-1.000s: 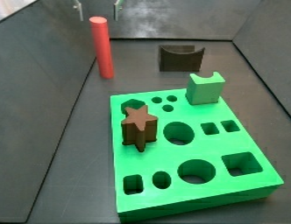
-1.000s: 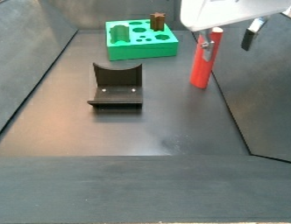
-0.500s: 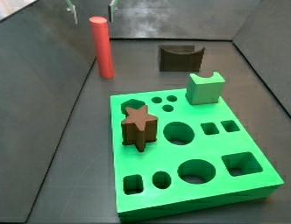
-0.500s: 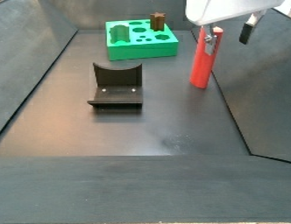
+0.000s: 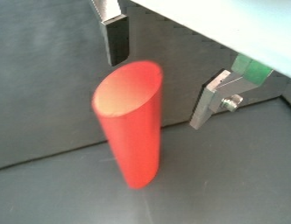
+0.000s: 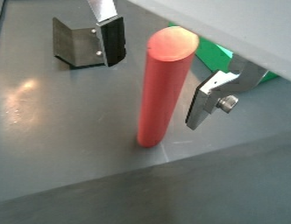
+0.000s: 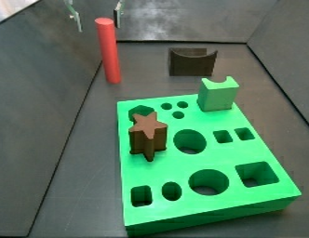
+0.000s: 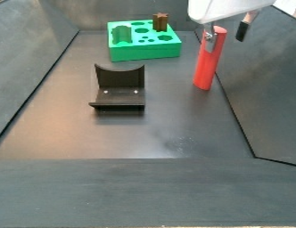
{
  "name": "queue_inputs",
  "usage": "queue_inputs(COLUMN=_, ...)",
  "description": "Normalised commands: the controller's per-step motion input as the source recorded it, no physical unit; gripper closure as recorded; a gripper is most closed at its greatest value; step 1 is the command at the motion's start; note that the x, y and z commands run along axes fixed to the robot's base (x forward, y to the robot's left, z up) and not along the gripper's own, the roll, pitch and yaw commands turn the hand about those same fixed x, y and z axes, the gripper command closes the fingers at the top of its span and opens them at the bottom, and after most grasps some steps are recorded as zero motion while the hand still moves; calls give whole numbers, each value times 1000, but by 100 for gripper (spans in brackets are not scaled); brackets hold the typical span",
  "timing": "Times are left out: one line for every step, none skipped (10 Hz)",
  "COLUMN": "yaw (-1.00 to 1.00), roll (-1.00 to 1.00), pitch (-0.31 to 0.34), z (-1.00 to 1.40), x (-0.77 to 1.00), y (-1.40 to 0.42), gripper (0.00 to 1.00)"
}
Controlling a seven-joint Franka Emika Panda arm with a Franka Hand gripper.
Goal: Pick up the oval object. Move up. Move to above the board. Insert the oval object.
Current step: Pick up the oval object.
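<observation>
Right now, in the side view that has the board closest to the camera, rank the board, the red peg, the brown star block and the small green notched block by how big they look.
1. The board.
2. The red peg, standing far back, with the gripper open around its top.
3. The brown star block and the green notched block look alike; I won't rank them.

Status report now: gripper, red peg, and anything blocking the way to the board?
Gripper open, fingers either side of red peg's top. Red peg upright on floor, not lifted. Board apart, star block and green block on it.

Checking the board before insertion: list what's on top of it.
On the board: a brown star block and a green notched block. Holes beneath them are covered. Gripper is open around the peg, away from it.
</observation>
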Motion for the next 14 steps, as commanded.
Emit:
queue_inputs(yaw=123, roll=-149, pitch=-183, z=-429, x=366, y=-306, gripper=0)
queue_inputs(yaw=154, roll=-117, pitch=-177, z=-540, x=363, y=-306, gripper=0)
queue_inputs(yaw=146, roll=-111, pitch=-200, z=-677, x=120, y=-203, gripper=0)
queue_inputs(yaw=0, roll=0, pitch=0, z=0, x=0, y=0, gripper=0)
queue_inputs(yaw=0, roll=0, pitch=0, z=0, x=0, y=0, gripper=100)
queue_inputs(yaw=0, roll=0, pitch=0, z=0, x=0, y=0, gripper=100)
queue_inputs(yaw=0, roll=0, pitch=0, z=0, x=0, y=0, gripper=100)
queue_inputs(yaw=0, roll=0, pitch=0, z=0, x=0, y=0, gripper=100)
queue_inputs(yaw=0, roll=0, pitch=0, z=0, x=0, y=0, gripper=100)
queue_inputs(yaw=0, roll=0, pitch=0, z=0, x=0, y=0, gripper=100)
queue_inputs(yaw=0, roll=0, pitch=0, z=0, x=0, y=0, gripper=100)
queue_inputs(yaw=0, roll=0, pitch=0, z=0, x=0, y=0, gripper=100)
queue_inputs(yaw=0, roll=0, pitch=0, z=0, x=0, y=0, gripper=100)
queue_inputs(yaw=0, roll=0, pitch=0, z=0, x=0, y=0, gripper=100)
